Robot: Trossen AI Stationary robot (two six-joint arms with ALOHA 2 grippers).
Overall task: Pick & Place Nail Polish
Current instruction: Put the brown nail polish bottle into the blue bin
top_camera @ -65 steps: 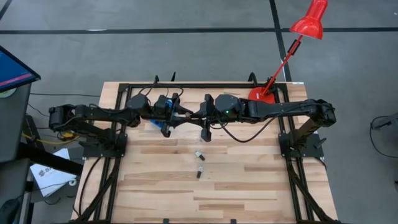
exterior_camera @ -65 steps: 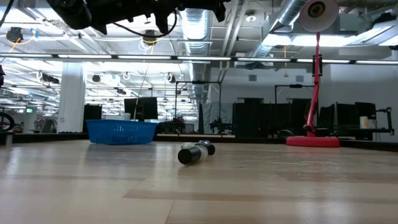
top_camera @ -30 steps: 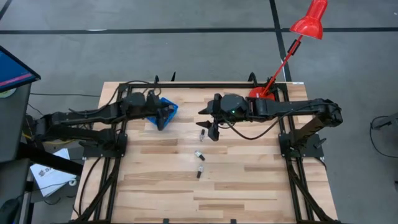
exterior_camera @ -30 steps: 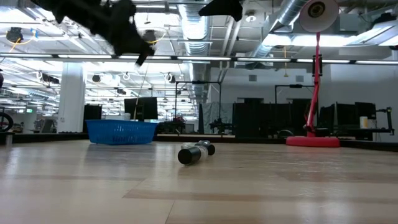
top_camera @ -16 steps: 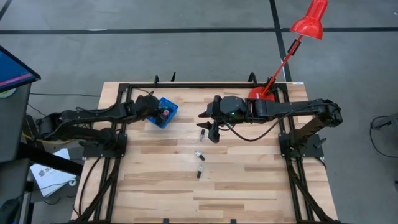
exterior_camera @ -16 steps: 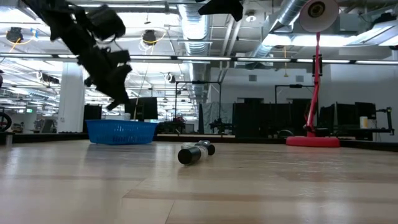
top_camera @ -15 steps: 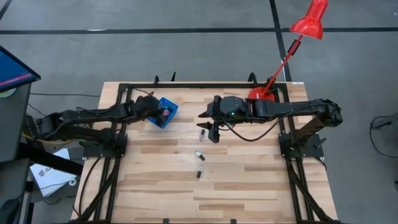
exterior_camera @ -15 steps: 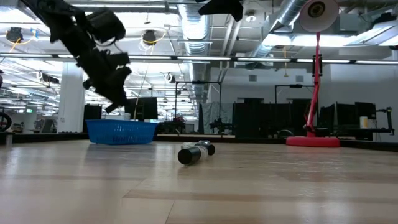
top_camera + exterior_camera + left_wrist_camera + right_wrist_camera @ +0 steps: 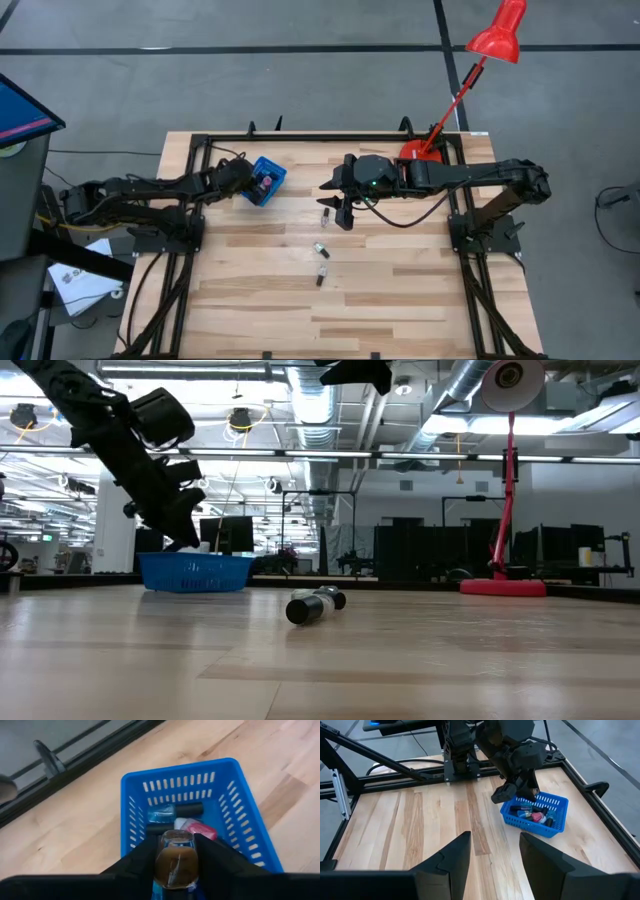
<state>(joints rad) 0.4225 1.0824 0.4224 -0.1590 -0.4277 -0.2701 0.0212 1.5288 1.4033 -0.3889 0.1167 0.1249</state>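
Observation:
The blue bin stands at the table's far left and holds several nail polish bottles, among them a teal one and a pink one. My left gripper hangs just above the bin's left rim, shut on a clear brownish nail polish bottle; it also shows in the low view and the right wrist view. My right gripper hovers open and empty over the table's middle. Three loose bottles lie on their sides on the wood. My left gripper pinches the bottle's glass body between its two fingers. The fingers slant down from the table's left toward the bin. The bottle is lifted clear, above the bin's rim; its cap is hidden behind the body.
A red desk lamp's base stands at the far right of the table, its shade reaching beyond the table's edge. Black frame rails run along the far edge and both sides. Bare wood lies toward the near edge.
My left gripper has sunk toward the blue bin with the bottle, tipping its fingers downward and drawing back a little toward the table's left. The bottle has stayed between its fingers. The loose bottles have not moved.

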